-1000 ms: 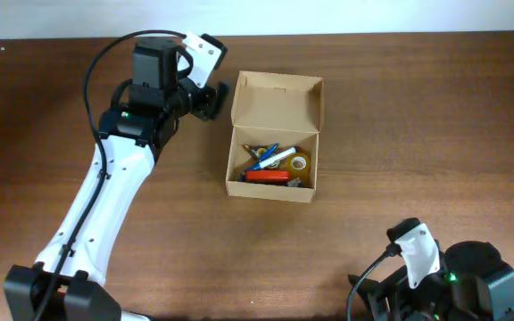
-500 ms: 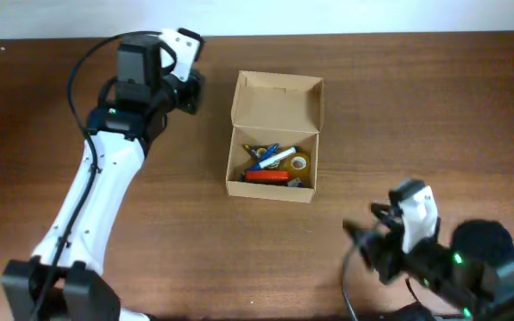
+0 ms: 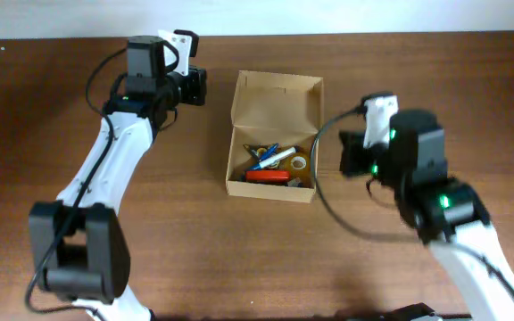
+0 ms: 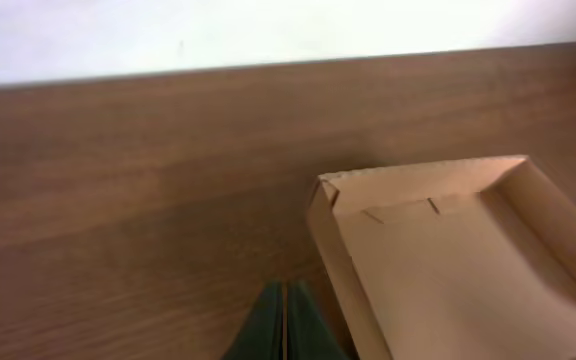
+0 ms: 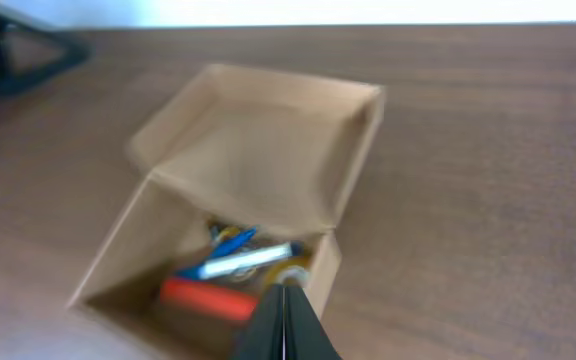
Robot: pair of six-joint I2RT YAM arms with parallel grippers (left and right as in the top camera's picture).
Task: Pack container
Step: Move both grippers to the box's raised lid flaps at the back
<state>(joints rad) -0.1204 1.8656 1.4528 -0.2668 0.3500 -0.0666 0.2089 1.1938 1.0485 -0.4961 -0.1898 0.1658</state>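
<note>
The container point(image 3: 269, 189) is a tan cardboard box at the table's middle, its hinged lid point(image 3: 277, 105) laid open toward the back. Inside lie a red item point(image 3: 267, 176), a blue pen point(image 3: 262, 153), a white marker point(image 3: 277, 159) and a tape roll point(image 3: 300, 164). My left gripper point(image 3: 201, 87) is shut and empty, just left of the lid point(image 4: 448, 260) and apart from it; its tips point(image 4: 286, 296) hover over bare wood. Shut and empty too, my right gripper point(image 3: 345, 153) hangs beside the box's right wall, with its tips point(image 5: 283, 296) over bare wood.
Brown wooden table point(image 3: 435, 80) all round the box. A pale wall runs along the back edge point(image 4: 268, 30). The left arm point(image 3: 105, 169) stretches over the table's left side, and the right arm point(image 3: 453, 223) over its front right.
The right arm swung up from the front right corner to the box's right side and its jaws shut. The left gripper shut and drew a little back from the lid.
</note>
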